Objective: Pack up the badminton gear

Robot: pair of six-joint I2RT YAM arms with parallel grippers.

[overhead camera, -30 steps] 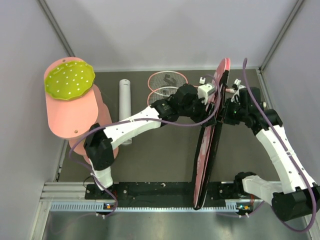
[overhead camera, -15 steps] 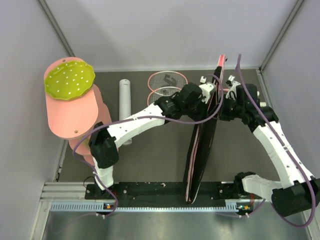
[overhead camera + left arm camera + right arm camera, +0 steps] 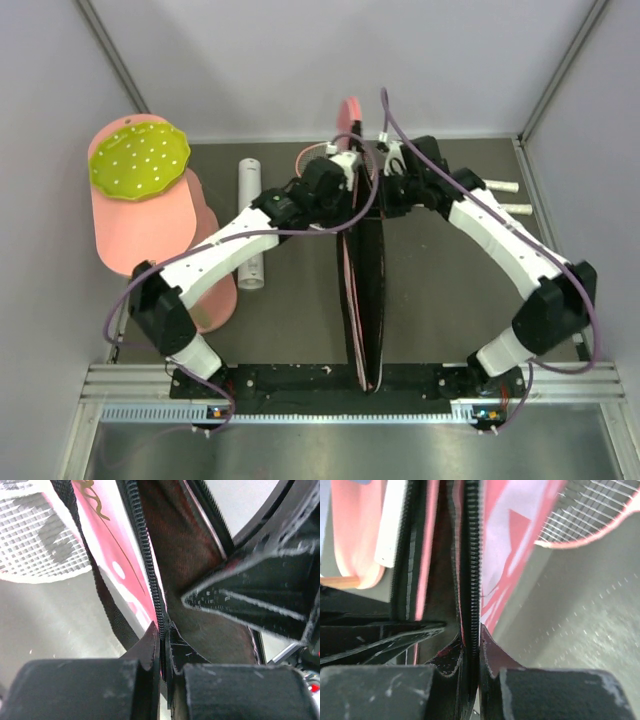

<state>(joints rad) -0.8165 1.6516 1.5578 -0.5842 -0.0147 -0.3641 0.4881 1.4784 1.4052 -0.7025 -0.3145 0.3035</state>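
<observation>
Top external view: we saw the pink racket-shaped fabric bag (image 3: 363, 300) standing on edge across the middle of the dark table (image 3: 290, 320), with the left fingers (image 3: 154, 646) and right fingers (image 3: 462, 655) each pinching its zippered rim.

bag (image 3: 362, 300) stands on edge mid-table (image 3: 440, 290), running near to far; left hand (image 3: 345, 165) on its left side, right hand (image 3: 392, 165) on its right, both near its middle. tube (image 3: 248, 215) left of bag, cylinder (image 3: 150, 235) further left, disc (image 3: 138, 157) on top of it. rackets (image 3: 500, 186) crosswise at far side, handles right of bag
</observation>
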